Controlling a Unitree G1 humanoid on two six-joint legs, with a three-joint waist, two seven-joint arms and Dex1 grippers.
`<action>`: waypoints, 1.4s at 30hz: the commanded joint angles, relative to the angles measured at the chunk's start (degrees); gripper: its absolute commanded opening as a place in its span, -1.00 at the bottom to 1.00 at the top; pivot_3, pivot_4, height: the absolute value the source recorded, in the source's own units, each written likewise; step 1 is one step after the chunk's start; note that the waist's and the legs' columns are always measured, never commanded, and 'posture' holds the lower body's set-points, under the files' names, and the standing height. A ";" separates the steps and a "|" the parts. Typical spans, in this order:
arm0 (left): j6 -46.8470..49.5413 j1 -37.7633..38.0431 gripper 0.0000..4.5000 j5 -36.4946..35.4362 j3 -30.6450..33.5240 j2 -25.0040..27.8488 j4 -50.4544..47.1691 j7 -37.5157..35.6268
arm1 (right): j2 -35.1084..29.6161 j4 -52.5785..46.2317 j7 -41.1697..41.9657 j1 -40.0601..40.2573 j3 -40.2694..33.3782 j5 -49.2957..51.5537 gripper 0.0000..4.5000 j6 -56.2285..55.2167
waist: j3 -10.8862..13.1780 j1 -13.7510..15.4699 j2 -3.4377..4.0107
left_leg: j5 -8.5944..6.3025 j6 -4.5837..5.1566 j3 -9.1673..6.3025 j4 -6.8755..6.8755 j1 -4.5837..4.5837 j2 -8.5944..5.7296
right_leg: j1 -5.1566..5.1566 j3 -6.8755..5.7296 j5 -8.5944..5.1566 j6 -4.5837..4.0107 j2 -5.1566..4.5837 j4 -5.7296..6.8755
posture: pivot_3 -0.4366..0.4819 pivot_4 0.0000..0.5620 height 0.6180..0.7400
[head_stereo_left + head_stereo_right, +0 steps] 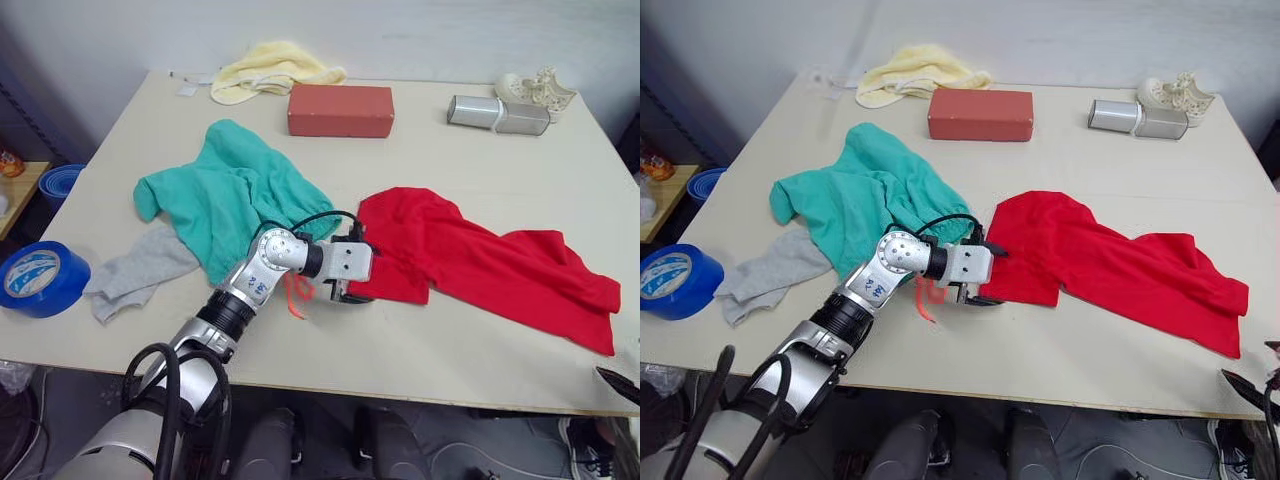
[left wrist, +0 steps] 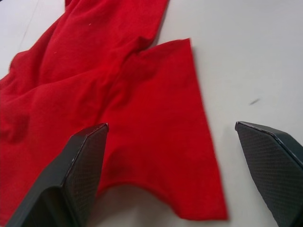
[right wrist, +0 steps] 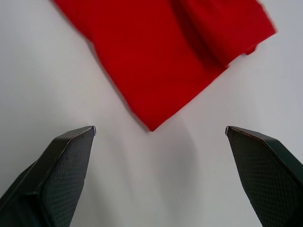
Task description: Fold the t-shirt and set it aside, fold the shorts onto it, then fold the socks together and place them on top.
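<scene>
The red t-shirt (image 1: 480, 260) lies crumpled and spread across the table's right half. My left gripper (image 1: 356, 296) is low at the shirt's near-left edge. It is open, and its fingers (image 2: 85, 161) straddle a flap of red cloth. The teal shorts (image 1: 235, 195) lie bunched left of centre, with their orange drawstring (image 1: 297, 292) trailing beside my left wrist. The grey socks (image 1: 140, 272) lie flat to the left of the shorts, partly tucked under them. My right gripper (image 3: 160, 127) is open above bare table, just short of a corner of the t-shirt (image 3: 161, 61).
At the back of the table (image 1: 420, 345) are a red brick-shaped block (image 1: 340, 110), a pale yellow cloth (image 1: 270, 70), a silver cylinder (image 1: 497, 114) and a white shoe (image 1: 537, 90). A blue tape roll (image 1: 40, 278) sits at the front left edge.
</scene>
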 commanded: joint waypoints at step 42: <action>29.43 13.82 -1.00 -23.62 8.37 18.04 -32.73 -25.00 | -5.31 -9.37 17.43 3.62 -0.77 1.59 -1.00 2.48 | 0.01 -0.23 0.07 | -0.25 -0.75 -0.07 -0.10 0.66 0.05 | 0.93 0.04 0.16 0.28 0.01 -0.70 | -0.05 -0.47 1.00</action>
